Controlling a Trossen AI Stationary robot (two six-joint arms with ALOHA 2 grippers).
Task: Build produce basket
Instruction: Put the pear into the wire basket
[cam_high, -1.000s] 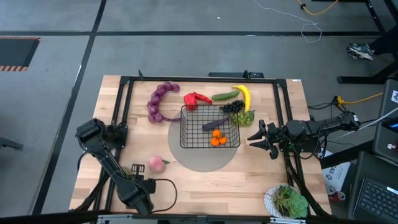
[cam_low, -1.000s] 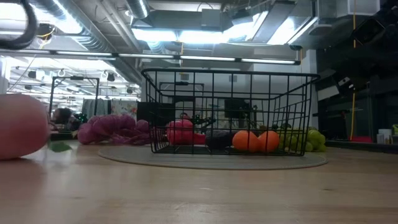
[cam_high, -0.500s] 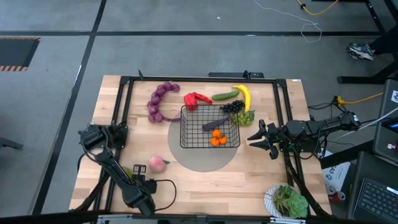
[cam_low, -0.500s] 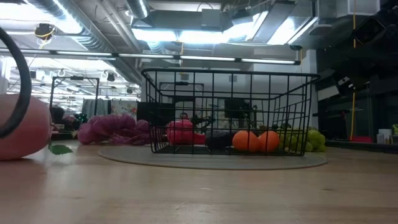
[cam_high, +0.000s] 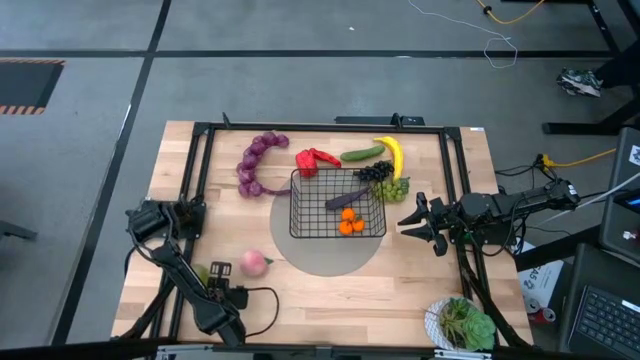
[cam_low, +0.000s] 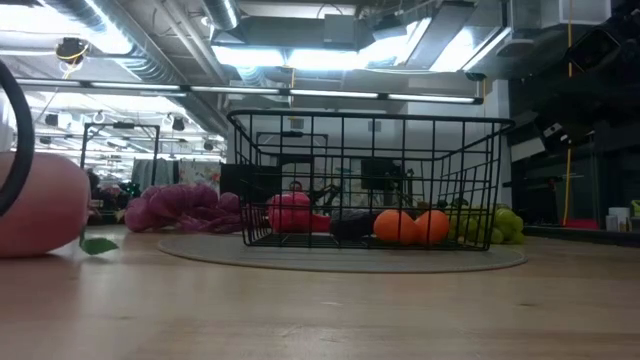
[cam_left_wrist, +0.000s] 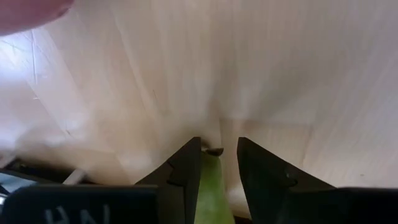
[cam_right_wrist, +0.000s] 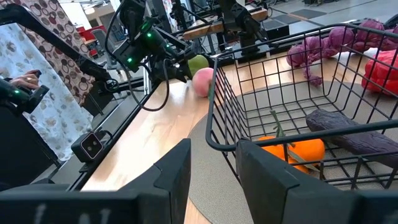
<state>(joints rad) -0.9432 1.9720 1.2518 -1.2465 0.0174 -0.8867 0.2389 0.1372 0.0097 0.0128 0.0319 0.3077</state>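
1. Basket (cam_high: 337, 207): the black wire-grid container sits at the middle of the table (cam_high: 420, 290) on a round grey mat (cam_high: 325, 258). Inside lie three oranges (cam_high: 351, 225) and an eggplant (cam_high: 347, 198).
2. Produce waiting outside, by the clock from the basket: purple grape string (cam_high: 256, 162) at 10 o'clock, red pepper (cam_high: 314, 160) at 11, cucumber (cam_high: 361, 154) and banana (cam_high: 392, 153) at 1, dark grapes (cam_high: 374, 171) and green grapes (cam_high: 393, 188) at 2, touching the mesh.
3. Peach (cam_high: 252, 263): at 8 o'clock, just off the mat.
4. Pear (cam_left_wrist: 210, 190): green, between the open fingers of the left gripper (cam_left_wrist: 216, 163), on the wood beside the peach.
5. Right gripper (cam_high: 412, 221): spread apart, idle at 3 o'clock, well clear of the wire wall.
6. Risks, as I judge them: the pear is smooth and tapered and could squirt out of a narrow pinch during the lift. A low carry toward 2 o'clock could knock the peach or catch the basket rim, shoving the basket into the grapes. A drop from high might bounce off the oranges.
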